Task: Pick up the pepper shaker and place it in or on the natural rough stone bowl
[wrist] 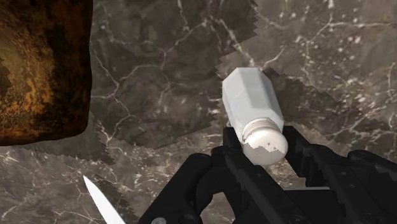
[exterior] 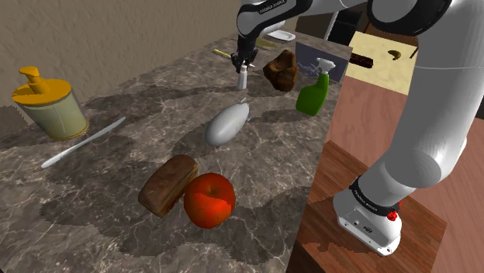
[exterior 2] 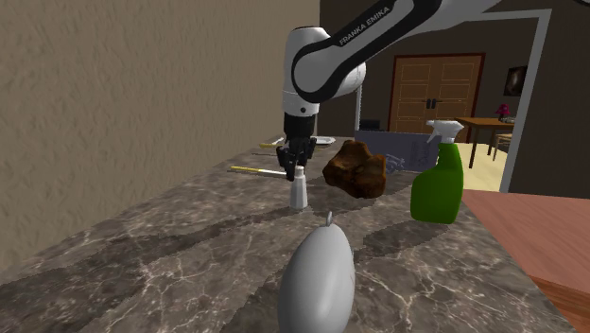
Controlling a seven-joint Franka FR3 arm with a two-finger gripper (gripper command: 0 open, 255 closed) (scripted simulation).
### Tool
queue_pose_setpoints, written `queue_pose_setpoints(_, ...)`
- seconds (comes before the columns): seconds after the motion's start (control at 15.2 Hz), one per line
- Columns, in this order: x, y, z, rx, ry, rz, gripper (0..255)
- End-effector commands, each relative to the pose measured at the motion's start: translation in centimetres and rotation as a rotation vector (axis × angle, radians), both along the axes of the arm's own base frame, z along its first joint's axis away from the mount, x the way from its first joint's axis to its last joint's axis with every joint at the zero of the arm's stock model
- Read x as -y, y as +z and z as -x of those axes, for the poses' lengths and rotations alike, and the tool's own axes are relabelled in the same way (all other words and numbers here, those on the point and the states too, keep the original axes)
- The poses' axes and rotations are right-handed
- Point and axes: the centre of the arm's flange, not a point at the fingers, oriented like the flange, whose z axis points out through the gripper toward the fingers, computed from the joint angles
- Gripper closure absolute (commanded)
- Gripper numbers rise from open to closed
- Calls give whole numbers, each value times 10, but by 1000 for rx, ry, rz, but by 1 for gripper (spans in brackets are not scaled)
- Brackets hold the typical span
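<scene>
1. The gripper (wrist: 267,145) is closed on the pepper shaker (wrist: 253,108). In the wrist view one black finger presses each side of its round white cap.
2. The shaker is white with a faceted body. In the second exterior view the shaker (exterior 2: 300,189) stands upright under the gripper (exterior 2: 296,161), base at or just on the marble counter (exterior 2: 142,255); cannot tell if it's lifted.
3. In the shoulder view the shaker (exterior: 243,77) is in the far part of the counter (exterior: 116,240), about 12 o'clock in frame, with the gripper (exterior: 243,62) straight above it.
4. The stone bowl (exterior: 281,70) is a rough brown lump at the shaker's 3 o'clock, near but not touching. The second exterior view shows the same: bowl (exterior 2: 356,168) at 3 o'clock of the shaker, with a gap between. In the wrist view the bowl (wrist: 38,70) sits off to one side, well clear of the fingers.
5. A green spray bottle (exterior: 314,93) is at the bowl's 4 o'clock in the shoulder view.
6. A grey oval object (exterior: 227,124) lies at the shaker's 6 o'clock.
7. A bread loaf (exterior: 167,184) and a red fruit (exterior: 209,199) touch each other at the oval's 7 o'clock.
8. A yellow-lidded jar (exterior: 46,105) is at 9 o'clock in frame, with a knife (exterior: 84,142) at its 5 o'clock.
</scene>
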Motion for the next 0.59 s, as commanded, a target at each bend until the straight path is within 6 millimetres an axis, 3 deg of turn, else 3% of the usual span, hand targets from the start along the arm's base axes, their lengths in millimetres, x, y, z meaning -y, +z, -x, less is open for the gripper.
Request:
queue_pose_setpoints(0.0, 0, 9, 0, 0, 0, 0, 255)
queue_pose_setpoints(0.53, 0, 51, 0, 0, 0, 0, 255)
